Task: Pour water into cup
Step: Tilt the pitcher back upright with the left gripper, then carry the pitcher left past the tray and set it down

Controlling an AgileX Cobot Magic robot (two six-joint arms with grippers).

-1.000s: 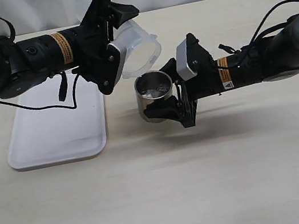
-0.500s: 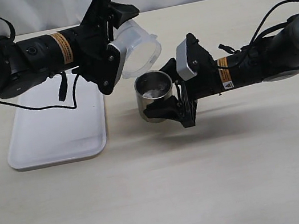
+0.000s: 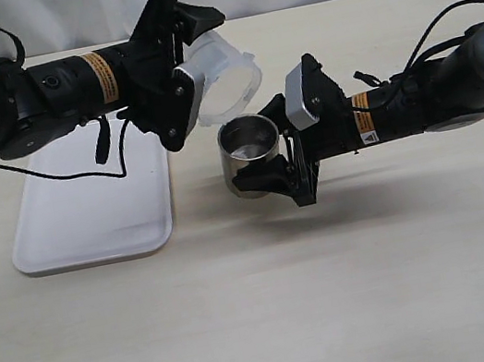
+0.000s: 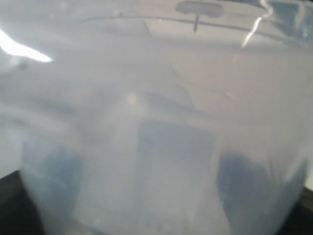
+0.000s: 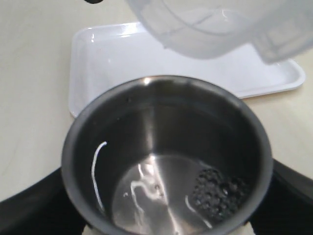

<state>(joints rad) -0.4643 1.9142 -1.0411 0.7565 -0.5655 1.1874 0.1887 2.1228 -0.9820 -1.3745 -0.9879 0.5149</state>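
Observation:
The steel cup (image 3: 247, 149) hangs a little above the table with my right gripper (image 3: 266, 148) shut on its sides. In the right wrist view the cup (image 5: 73, 147) fills the frame, and a shallow shiny layer of water (image 5: 151, 196) with some bubbles lies on its bottom. My left gripper (image 3: 177, 69) is shut on a translucent plastic container (image 3: 225, 76). The container is tipped with its mouth facing down towards the cup, just above and behind the cup's rim. No stream shows between them. The container (image 4: 156, 122) blocks the left wrist view.
A white tray (image 3: 89, 217) lies on the table under the left arm, left of the cup; it shows as the tray (image 5: 112, 54) behind the cup in the right wrist view. Bare wooden table spreads in front and to the right.

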